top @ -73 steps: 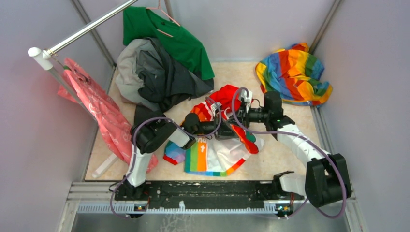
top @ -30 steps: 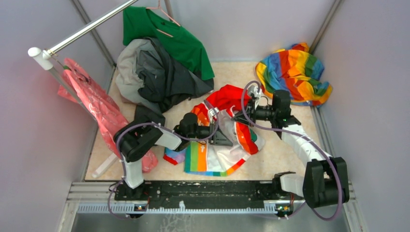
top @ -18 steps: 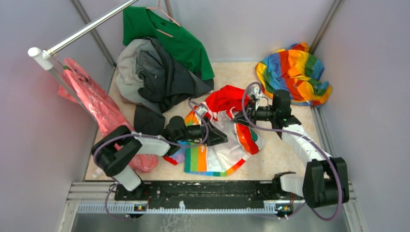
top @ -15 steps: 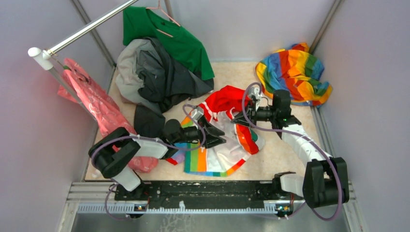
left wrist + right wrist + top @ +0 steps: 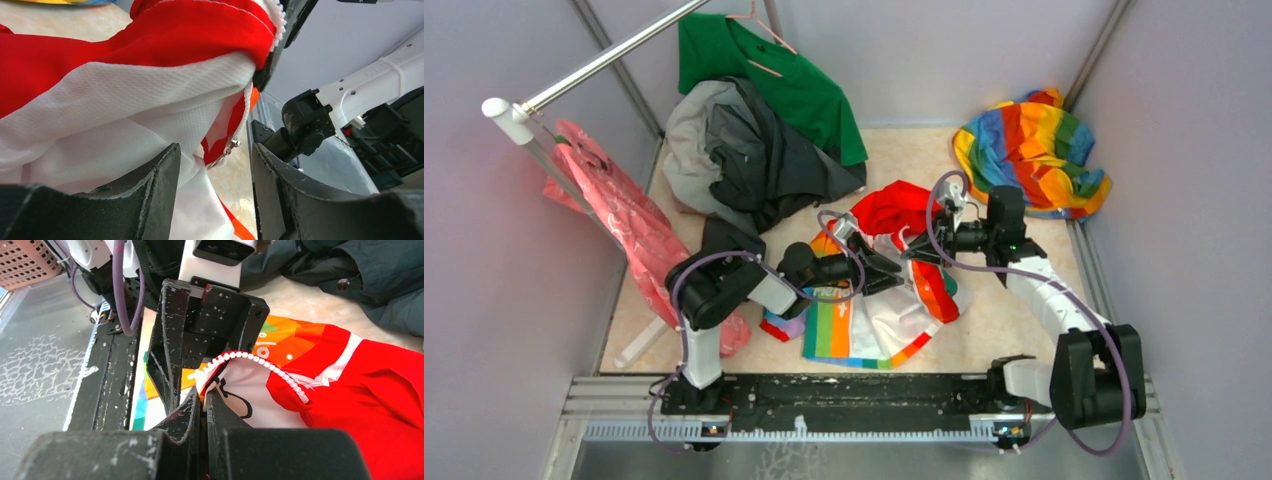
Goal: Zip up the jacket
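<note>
The jacket lies mid-table, white with rainbow panels and a red hood. My right gripper is shut on its front edge beside the white zipper teeth and holds that edge up; the pinch shows in the right wrist view. My left gripper is open just left of it. In the left wrist view the metal zipper pull hangs free between the spread jaws of the left gripper, touching neither finger. White and red cloth of the jacket lies behind the left finger.
A dark grey garment is piled and a green shirt hangs on a hanger at the back left under a metal rail. A pink bag hangs at the left. An all-rainbow cloth lies at the back right corner.
My left gripper has opened, drawn back to the left, then come in again close to the right gripper. The right gripper has stayed shut on the jacket's edge, hardly moving.
</note>
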